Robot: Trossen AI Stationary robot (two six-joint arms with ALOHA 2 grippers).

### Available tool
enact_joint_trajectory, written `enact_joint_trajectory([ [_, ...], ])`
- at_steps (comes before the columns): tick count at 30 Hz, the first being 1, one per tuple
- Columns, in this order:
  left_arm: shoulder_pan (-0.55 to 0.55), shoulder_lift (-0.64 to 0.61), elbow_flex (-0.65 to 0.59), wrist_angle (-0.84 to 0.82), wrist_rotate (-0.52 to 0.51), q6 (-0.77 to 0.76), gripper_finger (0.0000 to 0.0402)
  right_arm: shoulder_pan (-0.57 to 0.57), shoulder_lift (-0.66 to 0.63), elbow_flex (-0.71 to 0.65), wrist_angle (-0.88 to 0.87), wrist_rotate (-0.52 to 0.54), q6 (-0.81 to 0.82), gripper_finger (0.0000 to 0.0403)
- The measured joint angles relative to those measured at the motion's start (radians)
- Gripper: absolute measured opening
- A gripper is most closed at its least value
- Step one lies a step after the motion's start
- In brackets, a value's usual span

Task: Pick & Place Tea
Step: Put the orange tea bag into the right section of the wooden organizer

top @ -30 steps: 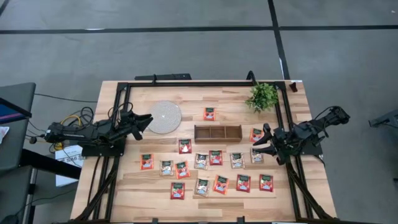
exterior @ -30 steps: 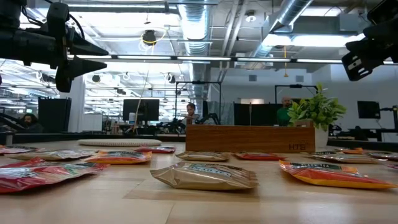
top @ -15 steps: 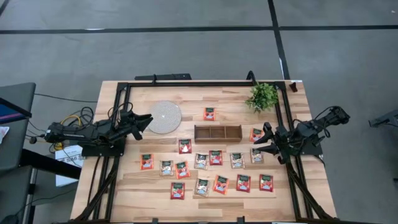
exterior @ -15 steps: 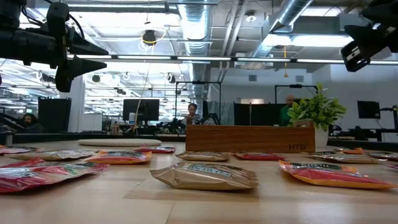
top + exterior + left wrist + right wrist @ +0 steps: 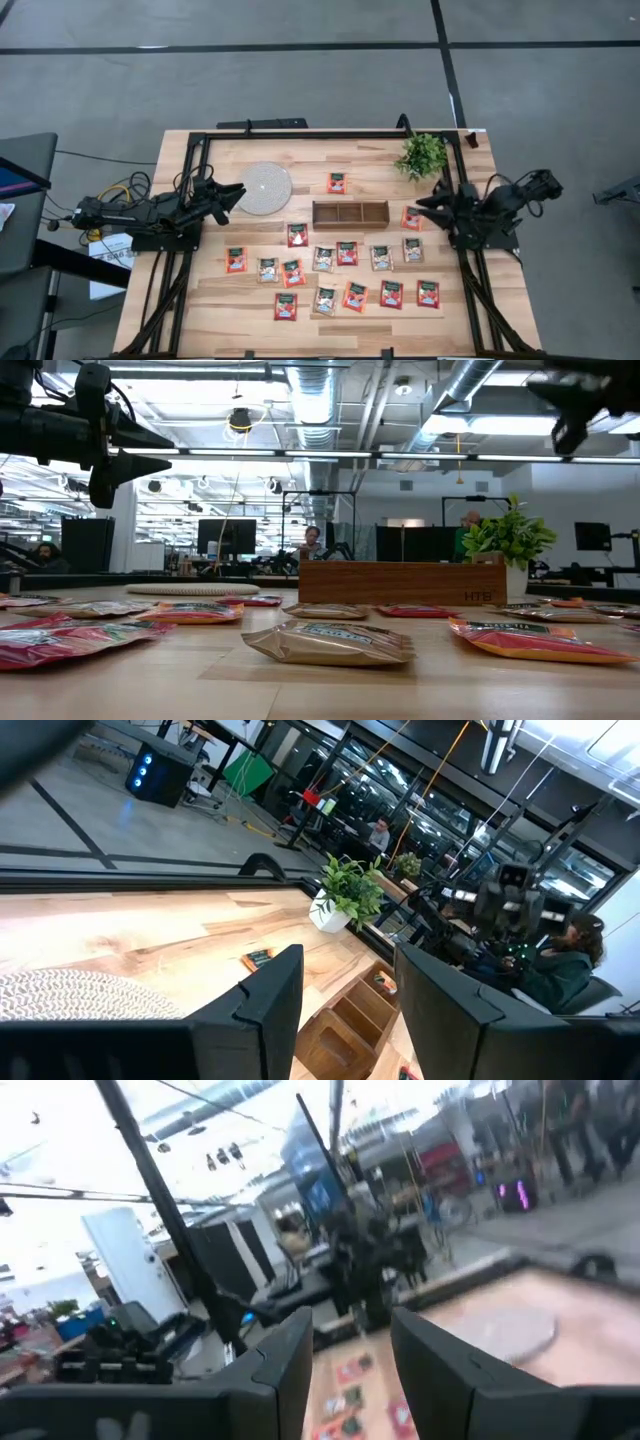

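Observation:
Several small square tea sachets lie flat on the wooden table, red-orange ones (image 5: 297, 234) and pale grey-green ones (image 5: 324, 258) in loose rows toward the near edge. One red sachet (image 5: 337, 182) lies alone beyond the tray, and another (image 5: 412, 216) at the tray's right end. My left gripper (image 5: 230, 197) hovers open at the left side beside the round disc (image 5: 264, 187); its fingers stand apart in the left wrist view (image 5: 350, 1020). My right gripper (image 5: 431, 205) hovers open above the right side, near that right-hand sachet, with fingers apart in its wrist view (image 5: 350, 1380).
A brown three-compartment wooden tray (image 5: 350, 213) sits mid-table. A small potted plant (image 5: 423, 155) stands at the far right, close to my right gripper. A black frame (image 5: 300, 134) runs round the table. In the low view, sachets (image 5: 330, 642) lie in front of the tray (image 5: 400, 582).
My right gripper has risen and swung toward the table's far edge, from over the right-hand sachets to beside the tray's right end, tipping up until its wrist view looks across the table. The left arm and all the sachets have stayed put.

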Motion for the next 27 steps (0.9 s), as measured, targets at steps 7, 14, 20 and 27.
enact_joint_trajectory([
  [7, 0.000, 0.000, 0.000, 0.000, 0.000, 0.000, 0.0151, 0.000, 0.114, 0.288, -0.500, 0.056, -0.095, 0.0110],
  [14, 0.000, 0.000, 0.000, 0.000, 0.000, -0.001, 0.0151, 0.000, 0.333, 0.465, -0.841, 0.099, 0.173, 0.0071],
  [20, 0.000, 0.000, 0.000, 0.001, 0.000, -0.002, 0.0151, 0.000, 0.501, 0.527, -1.190, -0.030, 0.557, 0.0036],
  [27, 0.000, 0.000, 0.000, 0.001, 0.000, -0.003, 0.0151, 0.000, 0.674, 0.532, -1.379, -0.134, 0.823, 0.0006],
])
